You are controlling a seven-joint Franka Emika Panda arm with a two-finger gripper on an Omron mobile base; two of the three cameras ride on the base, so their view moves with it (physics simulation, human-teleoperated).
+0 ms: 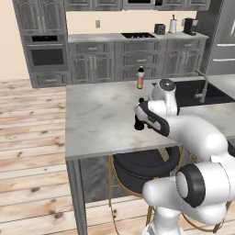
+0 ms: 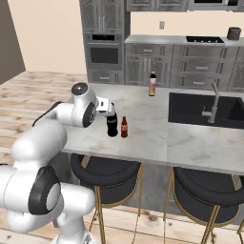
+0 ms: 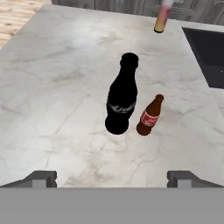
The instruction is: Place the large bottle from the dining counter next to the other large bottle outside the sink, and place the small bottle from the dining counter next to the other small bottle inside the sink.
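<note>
The large bottle (image 3: 121, 103), near-black and tall, stands upright on the dining counter (image 3: 52, 87). The small bottle (image 3: 150, 116), brown with a red label, stands just to its right, apart from it. My gripper (image 3: 112, 179) hovers above and short of both, open wide and empty. From the right base view the gripper (image 2: 110, 110) sits just left of and above the large bottle (image 2: 112, 125) and small bottle (image 2: 124, 127). The other large bottle (image 2: 152, 84), with its pale label, stands at the counter's far edge left of the black sink (image 2: 190, 112). The other small bottle is hidden.
A silver faucet (image 2: 213, 102) rises at the sink's near side. Two dark round stools (image 2: 105, 176) (image 2: 209, 195) are tucked under the counter's front edge. Grey cabinets, a wall oven (image 2: 104, 55) and a cooktop line the back wall.
</note>
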